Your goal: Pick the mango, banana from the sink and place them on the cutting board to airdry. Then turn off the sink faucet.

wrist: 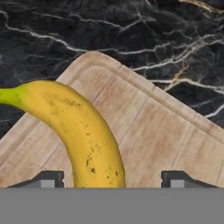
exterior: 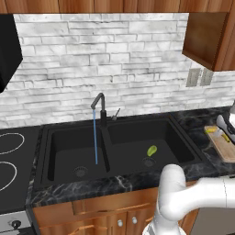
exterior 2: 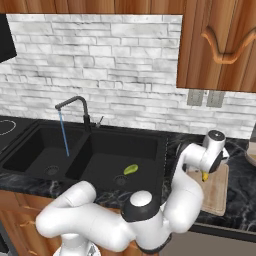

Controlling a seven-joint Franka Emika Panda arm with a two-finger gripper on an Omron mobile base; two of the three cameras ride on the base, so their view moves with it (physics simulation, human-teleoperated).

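Observation:
The banana (wrist: 83,131) lies on the cutting board (wrist: 166,144), and my gripper (wrist: 112,179) hangs open just above it, one fingertip on each side and neither touching. The same board (exterior 2: 218,192) sits on the counter right of the sink (exterior 2: 150,150), with the banana (exterior 2: 204,176) showing under my hand. The mango (exterior: 151,150) rests in the right basin of the sink (exterior: 183,137), near the drain, and shows too in the right base view as the mango (exterior 2: 131,169). The sink faucet (exterior: 98,106) pours a thin stream of water into the left basin.
A black stovetop (exterior: 11,156) borders the sink on the left. Wall outlets (exterior: 199,77) and a wooden upper cabinet (exterior: 206,36) hang above the board's end of the dark marble counter (exterior 2: 240,175). My white arm crosses in front of the counter edge.

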